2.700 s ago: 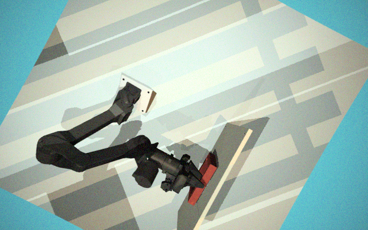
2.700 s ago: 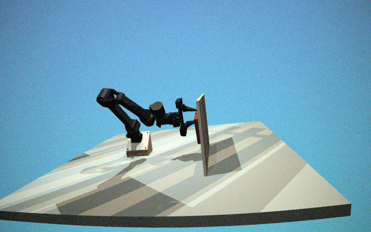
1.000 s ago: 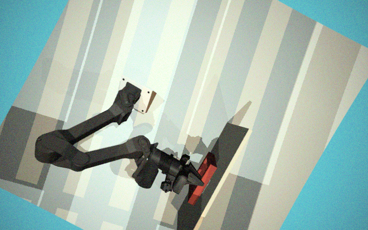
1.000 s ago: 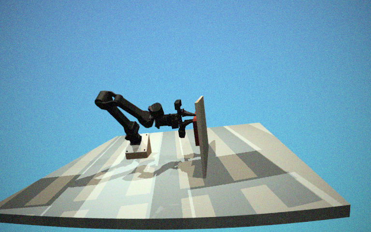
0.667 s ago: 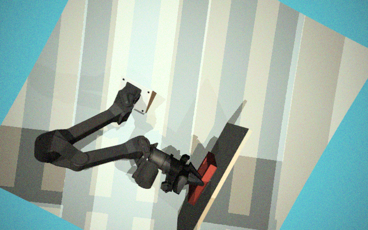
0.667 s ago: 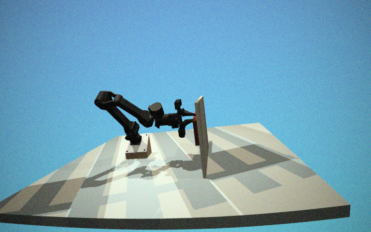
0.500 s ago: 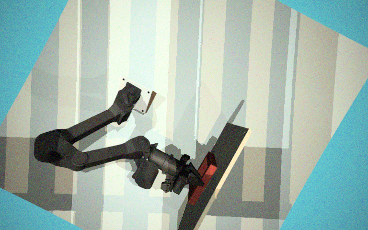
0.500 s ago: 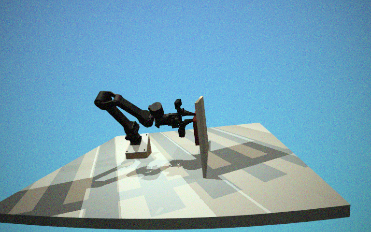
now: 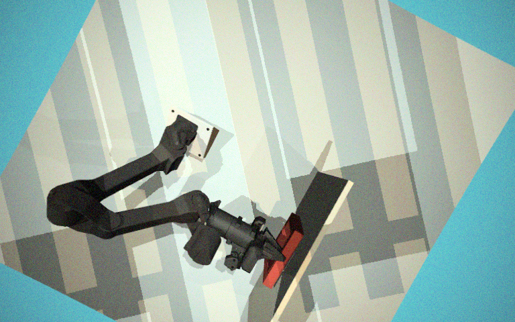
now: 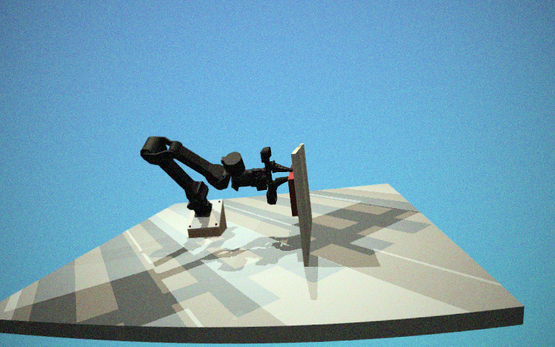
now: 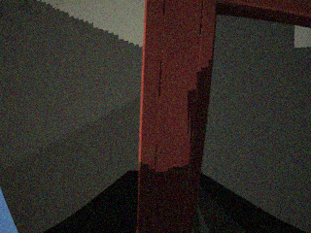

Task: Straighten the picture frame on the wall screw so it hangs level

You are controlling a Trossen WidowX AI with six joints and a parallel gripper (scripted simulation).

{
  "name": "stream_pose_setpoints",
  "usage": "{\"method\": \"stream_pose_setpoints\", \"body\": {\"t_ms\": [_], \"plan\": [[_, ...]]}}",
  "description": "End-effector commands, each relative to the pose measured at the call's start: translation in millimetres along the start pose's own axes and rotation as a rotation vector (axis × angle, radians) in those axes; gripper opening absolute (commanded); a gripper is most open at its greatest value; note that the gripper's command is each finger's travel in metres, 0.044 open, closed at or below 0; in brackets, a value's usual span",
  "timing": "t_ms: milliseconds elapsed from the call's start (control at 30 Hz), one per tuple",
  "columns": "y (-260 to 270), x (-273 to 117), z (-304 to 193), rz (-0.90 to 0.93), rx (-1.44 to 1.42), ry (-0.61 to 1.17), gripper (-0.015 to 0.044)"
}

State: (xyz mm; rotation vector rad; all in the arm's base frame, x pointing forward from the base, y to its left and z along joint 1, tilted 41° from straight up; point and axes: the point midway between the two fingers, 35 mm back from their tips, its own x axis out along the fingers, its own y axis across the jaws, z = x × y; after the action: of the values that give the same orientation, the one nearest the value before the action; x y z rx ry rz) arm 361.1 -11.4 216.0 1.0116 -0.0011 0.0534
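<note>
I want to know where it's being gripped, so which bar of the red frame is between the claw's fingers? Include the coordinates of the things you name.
The bar running top to bottom in the wrist view (image 11: 167,107); the other visible bar crosses the upper right, away from the fingers.

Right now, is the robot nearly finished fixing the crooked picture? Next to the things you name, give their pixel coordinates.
Reaching the red frame (image 9: 293,243) (image 10: 292,196) (image 11: 170,97) looks done: it's at the wall (image 9: 322,193) (image 10: 303,196). In hand: the gripper (image 9: 279,248) (image 10: 291,173) is shut on its bar. Left: letting go and checking it's level; I can't tell how many notches remain.
</note>
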Motion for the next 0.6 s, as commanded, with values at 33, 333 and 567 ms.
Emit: {"method": "stream_pose_setpoints", "body": {"t_ms": [33,333,567], "plan": [[2.9,0.5,0.5,0.012,-0.007,0.000,0.0000],[2.1,0.6,-0.1,0.012,-0.007,0.000,0.0000],[1.7,0.6,-0.9,0.012,-0.007,0.000,0.0000]]}}
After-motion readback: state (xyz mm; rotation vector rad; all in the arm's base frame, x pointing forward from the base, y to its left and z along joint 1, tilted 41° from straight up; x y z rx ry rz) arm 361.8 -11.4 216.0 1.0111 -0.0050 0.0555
